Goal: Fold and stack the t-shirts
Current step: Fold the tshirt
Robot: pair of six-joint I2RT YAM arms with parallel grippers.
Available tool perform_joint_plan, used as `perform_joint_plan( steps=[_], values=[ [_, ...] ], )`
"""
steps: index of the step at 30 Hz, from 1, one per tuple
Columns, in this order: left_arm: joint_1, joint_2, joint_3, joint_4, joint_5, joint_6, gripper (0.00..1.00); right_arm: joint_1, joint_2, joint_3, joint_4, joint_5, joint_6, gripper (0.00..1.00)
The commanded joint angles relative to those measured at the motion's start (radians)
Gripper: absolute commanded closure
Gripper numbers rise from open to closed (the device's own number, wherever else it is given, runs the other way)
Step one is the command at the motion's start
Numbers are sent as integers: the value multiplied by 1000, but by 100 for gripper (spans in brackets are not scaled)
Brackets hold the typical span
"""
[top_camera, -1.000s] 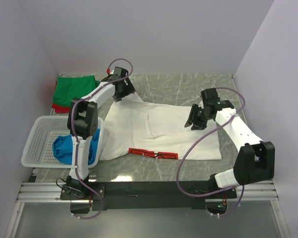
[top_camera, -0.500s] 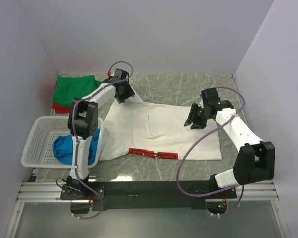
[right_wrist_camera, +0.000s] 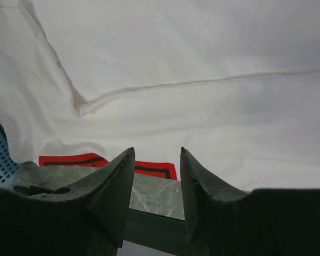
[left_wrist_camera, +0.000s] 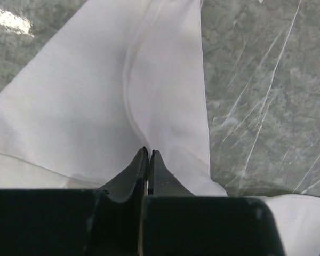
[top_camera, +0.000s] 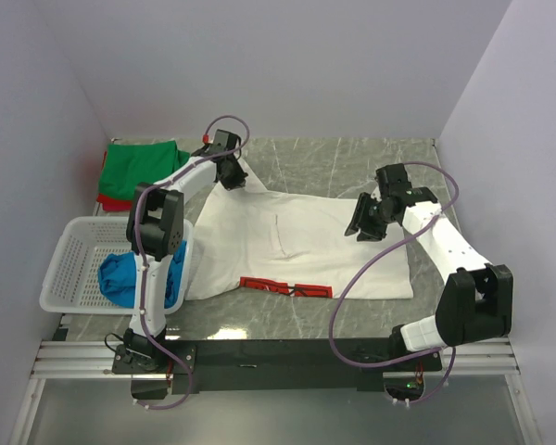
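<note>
The left end effector [top_camera: 230, 172] pinches shut on the white t-shirt [top_camera: 296, 246] at its upper-left sleeve — the cloth stretches rightward beneath the right end effector [top_camera: 361, 230], half open, empty.

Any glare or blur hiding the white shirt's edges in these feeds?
Top view: sharp, even light, faint sheen on the table at its near edge. Left wrist: glare patch on table top left, shirt edges crisp. Right wrist: shirt evenly lit, seam clear; fingers dark.

Grey marbled table [top_camera: 352, 158] enclosed by plain pale lilac walls [top_camera: 287, 65].
</note>
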Motion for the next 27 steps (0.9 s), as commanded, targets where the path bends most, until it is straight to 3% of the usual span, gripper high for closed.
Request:
perform_joint_plan(
  steps=[1, 10, 27],
  values=[
    [-16, -31, -14, 17, 29, -13, 100, -43, -3, 47, 16, 29, -21, 53],
    [-52, -134, -103, 23, 21, -60, 100, -203, 110, 90, 125, 160, -80, 53],
    [-55, -171, -117, -13, -3, -48, 100, -272, 535, 418, 280, 398, -81, 53]
  ],
)
